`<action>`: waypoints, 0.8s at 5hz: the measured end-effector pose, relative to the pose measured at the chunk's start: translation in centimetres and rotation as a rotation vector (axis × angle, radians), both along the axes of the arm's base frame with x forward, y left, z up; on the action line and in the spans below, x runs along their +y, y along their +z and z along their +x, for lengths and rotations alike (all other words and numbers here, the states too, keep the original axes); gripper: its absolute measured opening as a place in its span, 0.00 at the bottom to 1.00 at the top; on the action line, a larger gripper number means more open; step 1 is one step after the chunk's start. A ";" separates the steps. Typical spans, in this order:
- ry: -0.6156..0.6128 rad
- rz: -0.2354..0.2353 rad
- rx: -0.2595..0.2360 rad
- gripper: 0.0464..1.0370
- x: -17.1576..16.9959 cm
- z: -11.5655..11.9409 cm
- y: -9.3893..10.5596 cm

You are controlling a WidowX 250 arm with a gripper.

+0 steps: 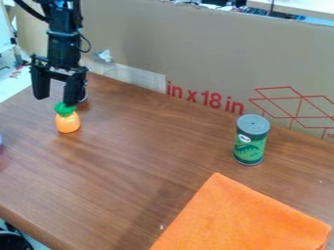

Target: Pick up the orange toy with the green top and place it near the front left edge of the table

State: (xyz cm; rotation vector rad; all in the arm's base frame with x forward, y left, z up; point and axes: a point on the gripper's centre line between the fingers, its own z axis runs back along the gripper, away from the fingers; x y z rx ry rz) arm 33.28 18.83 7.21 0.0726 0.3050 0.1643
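- The gripper [58,96] is seen left of the green can [251,139], its fingers released and spread.
- The green-topped orange toy [68,123] is placed left of the can, just below the right-hand fingertip in view; whether they touch cannot be told.
- The orange cloth [238,219] is laid in front of the can.

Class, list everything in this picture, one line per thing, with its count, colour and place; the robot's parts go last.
Toy: one, orange with green top, just below the gripper
Can: one, green with grey lid, table's right side
Cloth: one, orange, lower right
Table: one, brown, under these
Cardboard: one, tan with red print, behind the table
Cut-off thing: one, pale purple, left edge
Dark thing: one, black, bottom left corner
Clutter: count unclear, mixed, beyond the cardboard
Arm: one, black, upper left
Gripper: one, black, upper left, open
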 end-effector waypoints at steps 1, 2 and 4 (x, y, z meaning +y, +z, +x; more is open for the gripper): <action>0.008 -0.035 -0.004 0.97 -0.5 0.0 -0.1; 0.015 -0.065 -0.017 0.97 -1.0 0.2 -0.1; 0.050 -0.096 0.014 0.97 -0.7 0.1 -1.8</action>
